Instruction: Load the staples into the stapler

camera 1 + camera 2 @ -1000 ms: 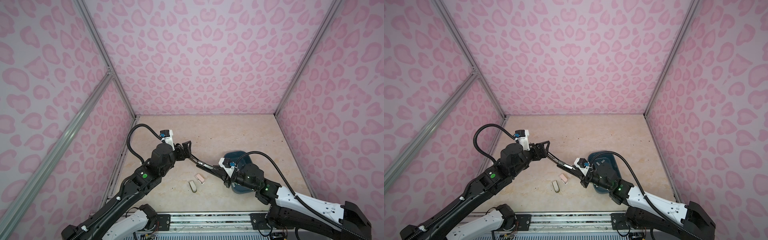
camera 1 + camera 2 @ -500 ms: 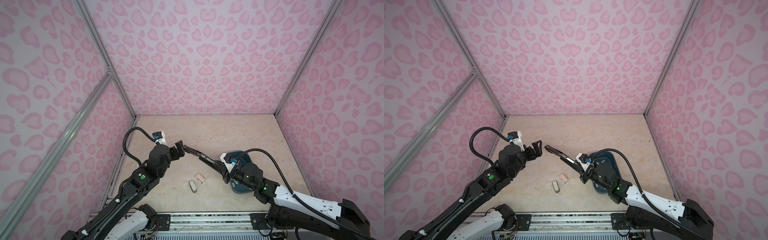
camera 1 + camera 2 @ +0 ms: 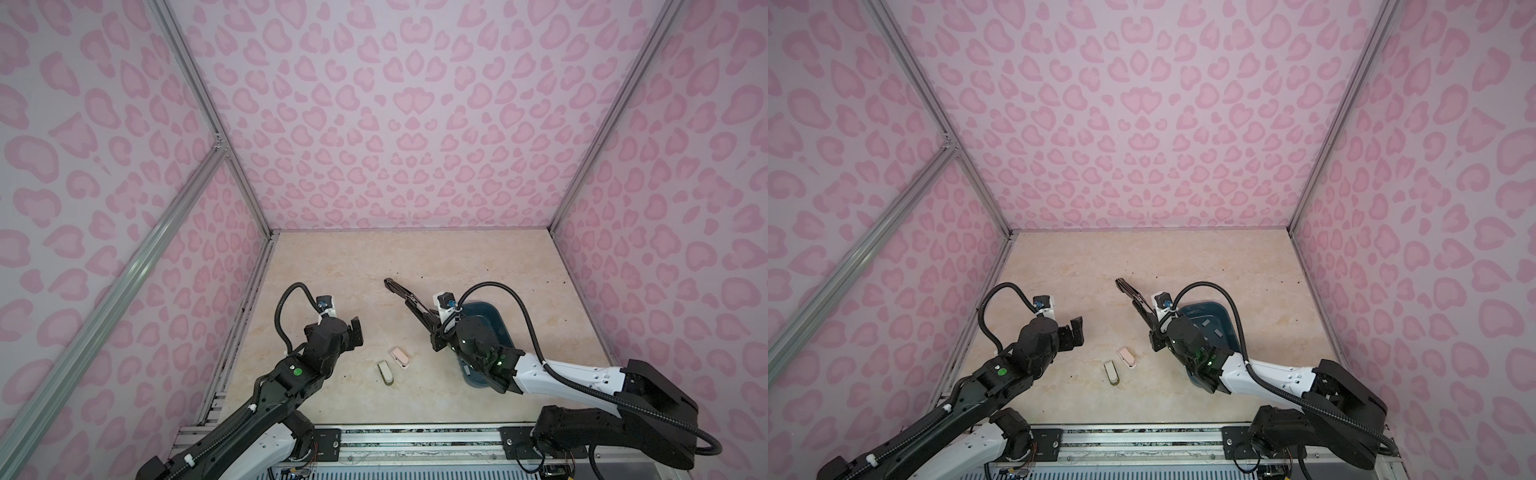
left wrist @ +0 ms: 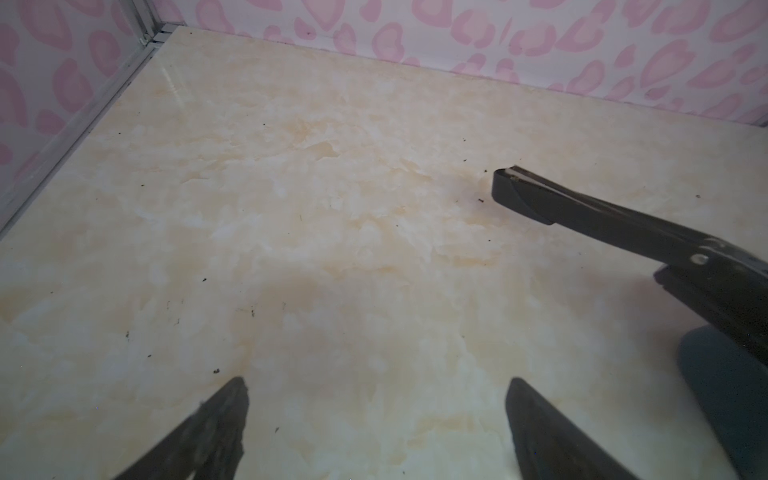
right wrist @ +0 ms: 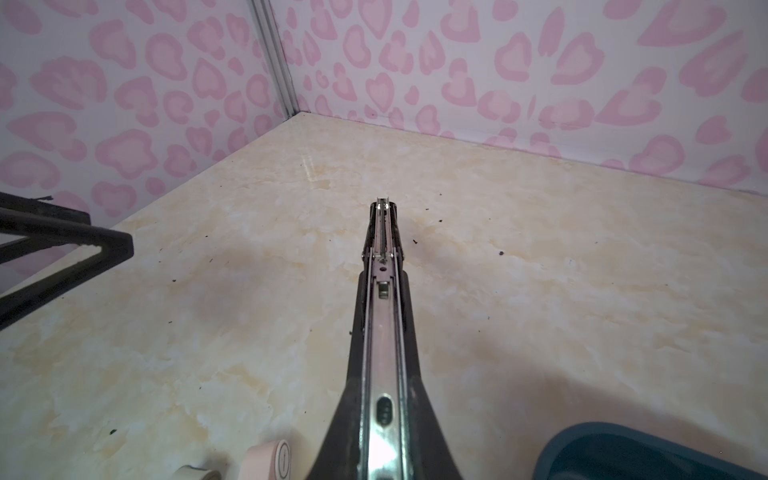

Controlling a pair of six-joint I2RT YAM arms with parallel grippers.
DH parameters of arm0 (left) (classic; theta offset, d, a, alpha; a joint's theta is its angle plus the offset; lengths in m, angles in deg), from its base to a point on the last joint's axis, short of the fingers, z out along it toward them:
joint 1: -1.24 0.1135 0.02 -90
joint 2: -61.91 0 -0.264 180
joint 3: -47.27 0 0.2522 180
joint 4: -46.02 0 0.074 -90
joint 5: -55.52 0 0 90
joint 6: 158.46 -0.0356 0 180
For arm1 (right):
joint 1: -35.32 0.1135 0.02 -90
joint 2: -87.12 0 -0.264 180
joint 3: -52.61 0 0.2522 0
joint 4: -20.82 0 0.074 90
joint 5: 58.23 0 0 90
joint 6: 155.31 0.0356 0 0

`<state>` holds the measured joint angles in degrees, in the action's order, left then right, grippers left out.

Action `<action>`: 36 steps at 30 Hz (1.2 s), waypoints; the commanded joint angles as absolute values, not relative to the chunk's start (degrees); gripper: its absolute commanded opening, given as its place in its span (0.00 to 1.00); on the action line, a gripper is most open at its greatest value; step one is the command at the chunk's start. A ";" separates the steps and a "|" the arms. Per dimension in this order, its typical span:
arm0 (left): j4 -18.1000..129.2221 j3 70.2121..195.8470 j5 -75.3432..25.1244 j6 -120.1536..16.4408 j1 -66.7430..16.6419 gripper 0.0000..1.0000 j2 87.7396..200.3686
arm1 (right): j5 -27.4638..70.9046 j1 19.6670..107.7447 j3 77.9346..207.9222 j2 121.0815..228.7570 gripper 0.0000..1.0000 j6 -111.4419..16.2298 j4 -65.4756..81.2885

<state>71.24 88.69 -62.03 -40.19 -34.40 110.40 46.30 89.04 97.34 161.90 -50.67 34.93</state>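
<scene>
right claw (image 3: pixel 432 329) clamped on stapler (image 3: pixel 409 297) base, rail exposed, long axis pointing back-left. left claw (image 3: pixel 353 334) apart, empty. staples (image 3: pixel 1218 332) in blue tray (image 3: pixel 500 322) beneath right arm, beyond stapler from left claw.

One black stapler (image 3: pixel 409 297), two small staplers (image 3: pixel 400 356), one blue tray (image 3: pixel 1202 309), two visible staples (image 3: pixel 1218 332).

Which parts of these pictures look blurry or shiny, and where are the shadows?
Left wrist view: the left end effector shows soft, unfocused dark fingers, and a faint shadow dims the cream marbled tabletop. Right wrist view: the long black stapler glints along its bare metal channel, its near end blurred.
</scene>
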 commanded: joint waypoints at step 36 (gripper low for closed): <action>49.67 76.46 -59.62 -46.05 -36.61 0.97 111.27 | 75.81 102.13 99.73 182.38 0.04 -29.28 40.71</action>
